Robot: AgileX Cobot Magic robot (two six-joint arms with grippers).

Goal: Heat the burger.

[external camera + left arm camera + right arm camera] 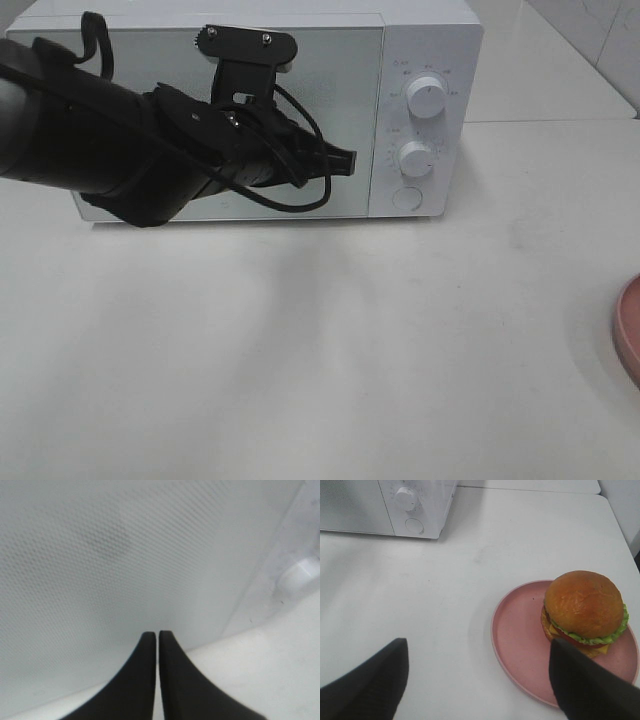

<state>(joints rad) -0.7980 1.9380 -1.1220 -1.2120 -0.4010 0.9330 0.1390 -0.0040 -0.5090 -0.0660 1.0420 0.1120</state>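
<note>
The burger point(584, 607), with a golden-brown bun and a green lettuce edge, sits on a pink plate point(520, 645) on the white table. In the right wrist view my right gripper point(477, 645) hovers open just short of it, one finger on each side of the picture, holding nothing. The white microwave point(420, 60) stands at the back with its door closed. My left gripper point(348, 160) is shut and empty, its tips close to the door's right part, near the control panel. In the left wrist view the left gripper point(158, 635) points at the meshed door point(125, 555). The burger does not show in the exterior view.
Two white knobs point(428, 97) point(415, 158) and a round button point(407, 198) sit on the microwave's right panel. Only the plate's rim point(630, 330) shows at the right edge of the exterior view. The left arm point(100, 140) covers much of the door.
</note>
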